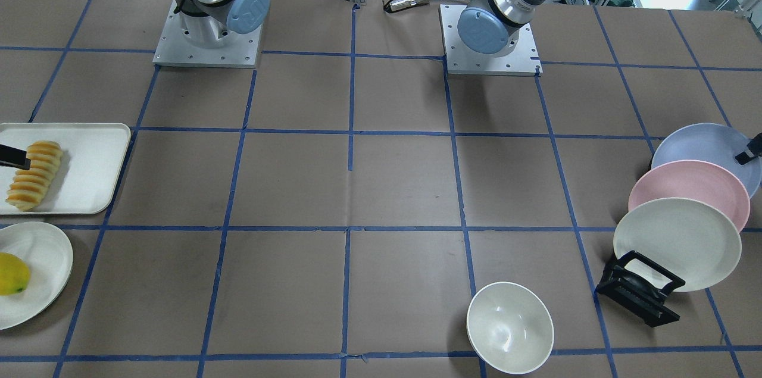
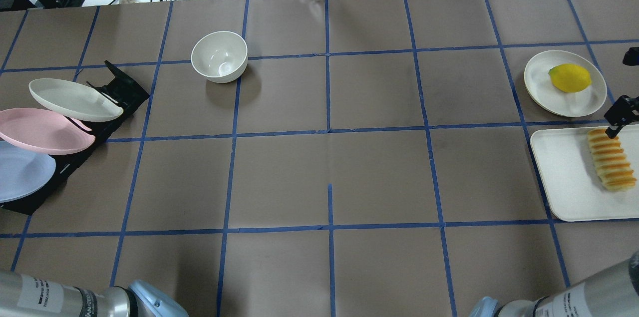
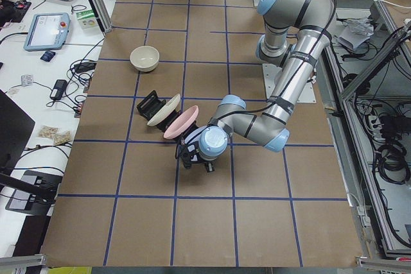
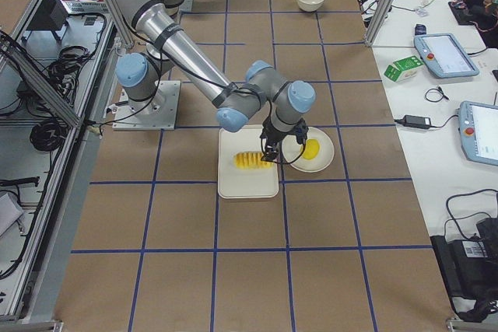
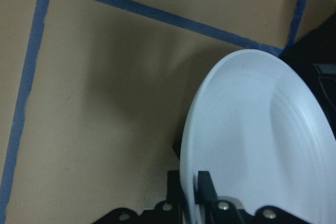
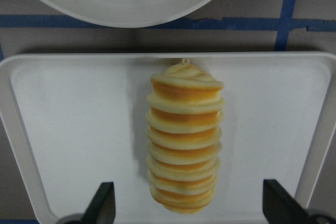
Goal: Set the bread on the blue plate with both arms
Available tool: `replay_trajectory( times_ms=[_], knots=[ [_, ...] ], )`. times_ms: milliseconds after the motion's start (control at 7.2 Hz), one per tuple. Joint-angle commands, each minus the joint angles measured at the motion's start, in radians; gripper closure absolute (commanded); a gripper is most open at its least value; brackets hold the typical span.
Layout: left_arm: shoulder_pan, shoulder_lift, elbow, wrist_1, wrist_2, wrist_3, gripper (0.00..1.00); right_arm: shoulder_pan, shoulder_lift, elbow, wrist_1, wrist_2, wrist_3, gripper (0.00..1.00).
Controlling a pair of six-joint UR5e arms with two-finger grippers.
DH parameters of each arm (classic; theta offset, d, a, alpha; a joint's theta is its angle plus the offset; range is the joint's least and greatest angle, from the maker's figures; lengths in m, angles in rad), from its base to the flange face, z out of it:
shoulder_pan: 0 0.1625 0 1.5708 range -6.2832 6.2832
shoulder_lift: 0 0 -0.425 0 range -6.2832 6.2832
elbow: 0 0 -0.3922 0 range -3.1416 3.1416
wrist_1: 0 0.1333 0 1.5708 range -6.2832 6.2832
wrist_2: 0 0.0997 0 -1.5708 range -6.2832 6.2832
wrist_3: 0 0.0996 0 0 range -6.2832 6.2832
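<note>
Left end effector (image 5: pixel 189 188) seemingly clamps blue plate (image 5: pixel 252 140); right end effector (image 6: pixel 189 204) spread astride bread (image 6: pixel 184 129).

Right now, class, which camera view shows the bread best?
The right wrist view: the bread fills the centre, every ridge sharp, on its tray. Overhead and front views show it small at their edges; the right side view, smaller; the left side view, a speck; the left wrist view, nothing.

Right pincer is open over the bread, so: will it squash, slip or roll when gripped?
Probably squashes a little: the bread looks soft and puffy. Its ridges should resist slipping. Rolling seems unlikely: it lies flat on the tray.
</note>
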Motion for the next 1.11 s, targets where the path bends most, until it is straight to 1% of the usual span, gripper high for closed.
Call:
replay_trajectory(
  times_ms=[0,139,278,417,556,694,833,972],
  knots=[
    [-0.009,0.030,0.027,-0.012,0.033,0.003,1.00,-0.036,-0.033,0.138,-0.207,0.013,-0.074,0.00],
    [-0.006,0.038,0.053,-0.068,0.064,0.006,1.00,-0.042,-0.086,0.229,-0.280,0.018,-0.105,0.00],
    [-0.004,0.055,0.068,-0.092,0.099,0.009,1.00,-0.042,-0.117,0.281,-0.377,0.022,-0.154,0.00],
    [-0.004,0.078,0.082,-0.118,0.139,0.011,1.00,-0.056,-0.110,0.288,-0.400,0.101,-0.189,0.00],
    [-0.001,0.101,0.096,-0.150,0.168,0.011,1.00,-0.088,-0.105,0.291,-0.410,0.158,-0.255,0.00],
    [-0.001,0.138,0.125,-0.226,0.208,0.012,1.00,-0.089,-0.067,0.285,-0.443,0.159,-0.262,0.00],
    [-0.001,0.171,0.171,-0.332,0.234,0.012,1.00,-0.089,-0.032,0.285,-0.495,0.156,-0.262,0.00],
    [0.000,0.205,0.221,-0.431,0.266,0.012,1.00,-0.089,-0.023,0.288,-0.497,0.148,-0.250,0.00]
  ],
)
